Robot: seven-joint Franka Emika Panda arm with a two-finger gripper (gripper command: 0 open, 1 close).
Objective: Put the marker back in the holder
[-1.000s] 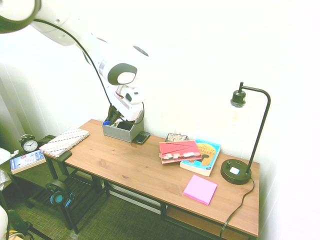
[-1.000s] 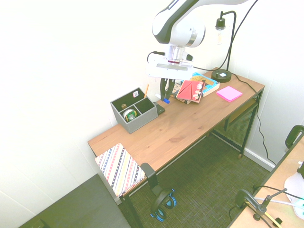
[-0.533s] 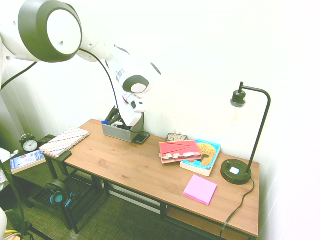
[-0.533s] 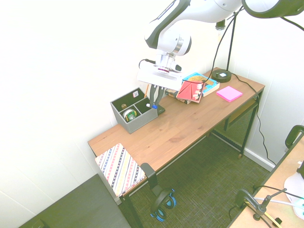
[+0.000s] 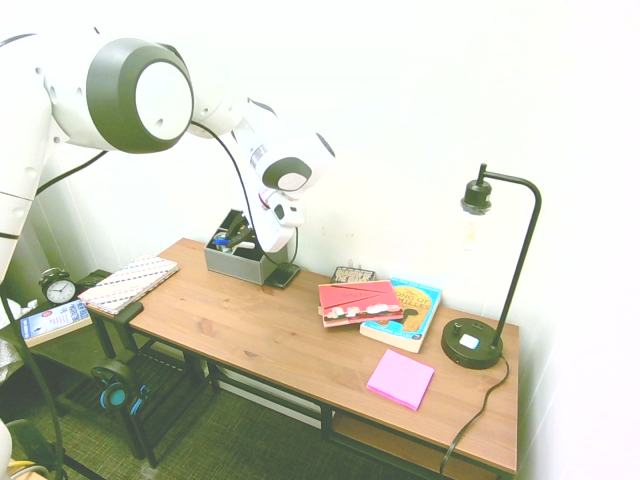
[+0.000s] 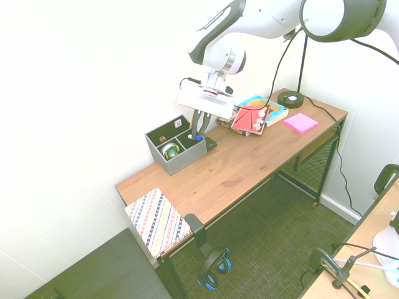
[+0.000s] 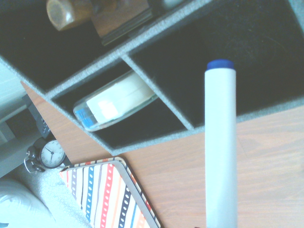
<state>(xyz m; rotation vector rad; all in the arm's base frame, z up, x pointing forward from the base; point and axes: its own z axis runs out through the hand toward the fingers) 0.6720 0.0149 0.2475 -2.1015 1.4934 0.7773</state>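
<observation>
Shifted slightly inward over the holder (image 6: 188,161) since the earlier frame, the hand (image 6: 197,136) is clenched on the marker (image 7: 221,147) above the front compartment beside the tape's; placement appears in hand, next requiring alignment, lowering and release.

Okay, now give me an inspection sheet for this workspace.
Surface: brown wooden desk.
Job's things: slim white-barrelled marker with blue cap, gripped above the grey box-shaped divided organizer, not yet released.
Clutter: red-covered book overlapping a blue-and-yellow book; square pink notepad; striped fabric-look folder.
End effector: black two-finger end effector, shut on the marker.
Cables: black lamp cable hanging over the desk's edge.
Surroundings: white wall; black headphones hanging beside the desk.
</observation>
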